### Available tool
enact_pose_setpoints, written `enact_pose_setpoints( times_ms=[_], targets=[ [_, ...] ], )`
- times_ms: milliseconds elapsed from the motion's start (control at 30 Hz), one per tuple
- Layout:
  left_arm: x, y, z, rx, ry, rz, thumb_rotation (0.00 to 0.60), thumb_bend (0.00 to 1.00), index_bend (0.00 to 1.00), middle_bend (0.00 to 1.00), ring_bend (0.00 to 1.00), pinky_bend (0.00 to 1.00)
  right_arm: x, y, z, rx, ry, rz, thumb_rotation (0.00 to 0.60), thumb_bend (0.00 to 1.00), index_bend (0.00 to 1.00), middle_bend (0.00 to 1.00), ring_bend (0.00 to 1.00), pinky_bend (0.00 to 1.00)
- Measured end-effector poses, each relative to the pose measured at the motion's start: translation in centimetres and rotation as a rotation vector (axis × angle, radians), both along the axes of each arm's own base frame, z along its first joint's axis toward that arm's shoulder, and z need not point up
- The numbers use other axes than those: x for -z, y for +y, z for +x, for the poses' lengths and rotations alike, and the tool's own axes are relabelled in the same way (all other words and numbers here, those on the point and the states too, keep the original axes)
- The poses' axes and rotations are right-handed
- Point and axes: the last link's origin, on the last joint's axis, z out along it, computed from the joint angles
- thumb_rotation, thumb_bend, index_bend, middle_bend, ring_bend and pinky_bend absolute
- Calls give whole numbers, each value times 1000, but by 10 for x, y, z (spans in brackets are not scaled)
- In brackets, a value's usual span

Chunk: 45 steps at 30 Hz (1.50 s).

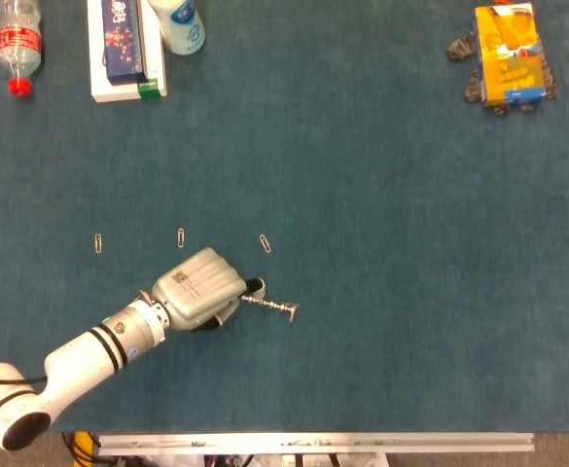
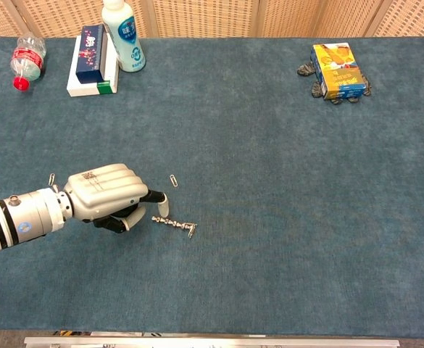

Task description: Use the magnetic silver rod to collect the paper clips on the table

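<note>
The silver rod [image 1: 270, 307] [image 2: 174, 224] lies flat on the blue table cloth, pointing right. My left hand [image 1: 201, 287] [image 2: 106, 193] is palm down just left of it, fingers curled over the rod's left end. The frames do not show whether they pinch it. Three paper clips lie in a row beyond the hand: the left clip [image 1: 98, 243] [image 2: 51, 179], the middle clip [image 1: 181, 237], hidden by the hand in the chest view, and the right clip [image 1: 266, 243] [image 2: 173, 180]. My right hand is out of both views.
Along the far edge stand a lying clear bottle with a red cap [image 1: 18, 47], a stack of boxes [image 1: 124, 51] and a white bottle [image 1: 179, 24] at the left. An orange box [image 1: 508, 53] on a dark object sits far right. The table's metal front edge [image 1: 313, 443] runs below.
</note>
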Motion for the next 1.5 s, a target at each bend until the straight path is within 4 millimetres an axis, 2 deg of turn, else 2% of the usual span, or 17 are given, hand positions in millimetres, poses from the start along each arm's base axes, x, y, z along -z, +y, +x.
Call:
enact_pose_setpoints(
  times_ms=[500, 1000, 1333, 1500],
  targets=[
    [2, 0, -9, -9, 50, 1, 600, 734, 283, 1000, 902, 785, 1, 0, -1, 2, -3, 2, 600, 369, 241, 156, 0, 9],
    [-2, -2, -11, -18, 45, 10, 600, 734, 376, 1000, 903, 787, 3, -1, 1, -4, -4, 6, 600, 369, 241, 156, 0, 9],
    [-6, -3, -11, -19, 32, 15, 600, 735, 292, 1000, 903, 787, 3, -1, 3, -7, -3, 6, 600, 369, 241, 156, 0, 9],
    [-3, -4, -13, -19, 49, 6, 600, 734, 282, 1000, 904, 789, 3, 0, 3, -8, -2, 5, 600, 369, 241, 156, 0, 9]
  ],
)
